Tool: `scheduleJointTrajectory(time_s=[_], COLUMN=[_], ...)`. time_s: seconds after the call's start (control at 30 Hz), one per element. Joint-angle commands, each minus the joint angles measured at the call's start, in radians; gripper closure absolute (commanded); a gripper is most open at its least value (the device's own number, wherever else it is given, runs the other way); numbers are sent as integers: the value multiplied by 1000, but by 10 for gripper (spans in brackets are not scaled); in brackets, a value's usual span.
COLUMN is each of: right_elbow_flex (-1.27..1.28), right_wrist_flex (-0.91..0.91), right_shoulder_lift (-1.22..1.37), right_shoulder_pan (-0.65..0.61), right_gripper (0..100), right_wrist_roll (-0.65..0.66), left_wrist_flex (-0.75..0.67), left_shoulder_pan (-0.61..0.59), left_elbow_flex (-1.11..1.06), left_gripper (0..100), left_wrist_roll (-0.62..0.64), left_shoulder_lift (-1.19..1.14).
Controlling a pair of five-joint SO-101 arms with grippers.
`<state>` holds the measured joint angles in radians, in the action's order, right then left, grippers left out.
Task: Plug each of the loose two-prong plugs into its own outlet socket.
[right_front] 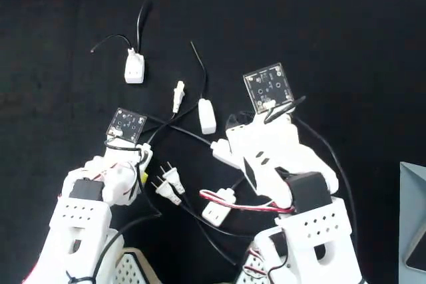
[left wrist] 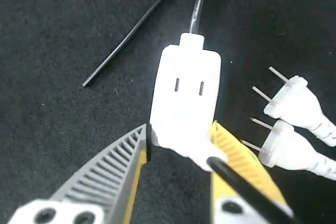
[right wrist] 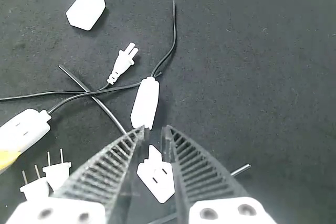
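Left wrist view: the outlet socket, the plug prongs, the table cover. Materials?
Outlet socket: looks like molded white plastic, smooth with a soft sheen and rounded edges.
Prongs: probably bare metal; thin, straight, silvery.
Table cover: seemingly black cloth or felt, matte with a fine speckled texture; exact fibre unclear.

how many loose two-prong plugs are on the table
3. One plug lies mid-table, left of the centre socket. A pair, upper plug and lower plug, lies side by side beside the left gripper. Others may be hidden.
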<state>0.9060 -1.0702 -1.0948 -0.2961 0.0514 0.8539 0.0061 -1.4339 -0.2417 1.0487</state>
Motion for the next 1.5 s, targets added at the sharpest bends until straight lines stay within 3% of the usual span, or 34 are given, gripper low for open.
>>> scheduleJointTrajectory(time_s=[0.0,0.2,0.53,0.8,1.0,1.1,1.27,1.47], right_elbow_flex=[-7,-7,-7,-7,-7,-7,-7,-5], right_wrist_flex=[0,0,0,0,0,0,0,0], right_shoulder_lift=[-15,-15,-15,-15,-15,-15,-15,-15], right_shoulder_pan=[12,12,12,12,12,12,11,11], right_gripper=[938,938,938,938,938,938,938,938], right_wrist_roll=[-12,-12,-12,-12,-12,-11,-9,-8], left_wrist_flex=[109,295,298,95,25,86,256,394], left_shoulder_pan=[4,-4,-35,-205,-243,-236,-236,-214], left_elbow_flex=[94,331,573,611,618,647,734,780], left_gripper=[830,830,830,830,826,811,609,614], left_wrist_roll=[3,2,-34,-34,-34,-34,-29,-72], left_shoulder_lift=[12,12,2,-20,-206,-276,-285,-285])
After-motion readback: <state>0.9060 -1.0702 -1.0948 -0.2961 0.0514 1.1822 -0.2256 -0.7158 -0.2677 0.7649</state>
